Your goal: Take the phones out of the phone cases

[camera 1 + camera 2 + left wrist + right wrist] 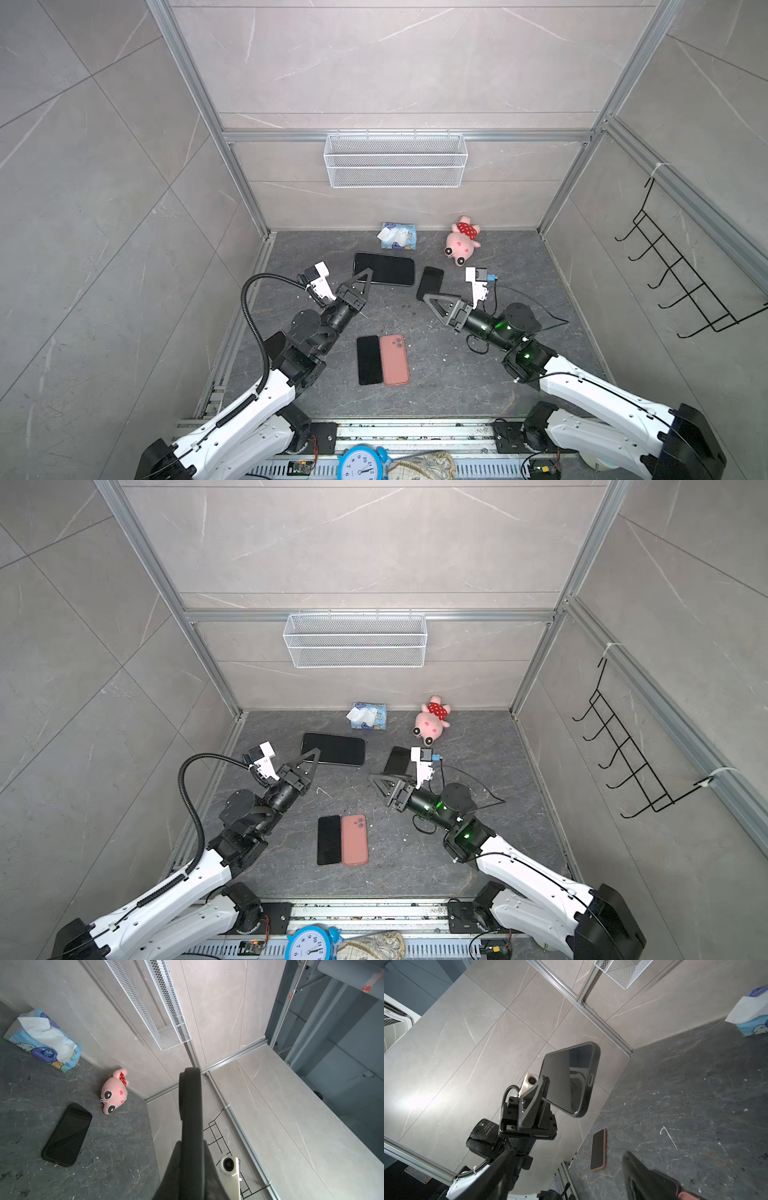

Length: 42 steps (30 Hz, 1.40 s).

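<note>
Dark marbled tabletop (440, 374), grey tiled walls (395, 62); left tool (367, 275) pinches the cased phone (390, 270); right tool (430, 300) spread.

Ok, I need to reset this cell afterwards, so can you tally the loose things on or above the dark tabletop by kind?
Phones: 4 (held phone, right-side phone, centre phone, left-side phone)
Pink case: 1
Plush toy: 1
Tissue pack: 1
Total: 7

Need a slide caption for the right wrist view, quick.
Left gripper shut on the edge of the black-cased phone, holding it up off the dark table.
</note>
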### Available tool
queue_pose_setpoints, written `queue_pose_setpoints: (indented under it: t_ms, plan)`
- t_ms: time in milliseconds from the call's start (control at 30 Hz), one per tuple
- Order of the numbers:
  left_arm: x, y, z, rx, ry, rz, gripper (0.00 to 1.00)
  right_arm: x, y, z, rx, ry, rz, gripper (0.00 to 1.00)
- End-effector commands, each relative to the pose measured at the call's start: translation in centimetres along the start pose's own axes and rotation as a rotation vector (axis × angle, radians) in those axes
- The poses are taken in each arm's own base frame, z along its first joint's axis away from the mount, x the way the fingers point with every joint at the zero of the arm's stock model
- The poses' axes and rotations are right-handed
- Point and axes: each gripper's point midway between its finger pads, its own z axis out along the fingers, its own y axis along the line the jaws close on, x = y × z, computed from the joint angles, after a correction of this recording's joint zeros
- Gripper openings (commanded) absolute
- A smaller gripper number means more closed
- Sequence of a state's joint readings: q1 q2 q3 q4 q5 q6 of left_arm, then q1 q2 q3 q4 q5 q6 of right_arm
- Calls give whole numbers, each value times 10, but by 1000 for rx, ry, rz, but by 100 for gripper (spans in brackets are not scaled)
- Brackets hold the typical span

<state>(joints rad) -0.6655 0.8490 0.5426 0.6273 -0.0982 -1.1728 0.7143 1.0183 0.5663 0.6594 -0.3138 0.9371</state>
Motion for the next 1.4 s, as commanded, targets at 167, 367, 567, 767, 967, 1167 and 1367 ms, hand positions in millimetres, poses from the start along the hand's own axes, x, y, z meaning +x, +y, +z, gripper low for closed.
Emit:
queue_pose_setpoints:
  t_ms: [167,367,567,767,967,1167,1367]
  plan:
    - [-19,-34,-5,133,-83,-158,0,-12,10,16,-99,-61,45,74]
    - [-12,-35,-8,155,-64,-173,0,-14,16,29,-144,-50,55,57]
    - [-8,-34,-8,165,-56,-179,0,-12,18,39,-187,-36,62,44]
    - [-7,-33,-7,167,-53,-182,0,-10,15,43,-193,-25,94,31]
    - [-4,-32,-5,164,-47,-182,0,-10,15,43,-194,-24,92,16]
    - [-3,-30,-6,150,-41,-200,0,-8,12,43,-191,-19,84,2]
    - [6,-20,-2,44,18,-305,0,24,10,39,-211,125,-120,0]
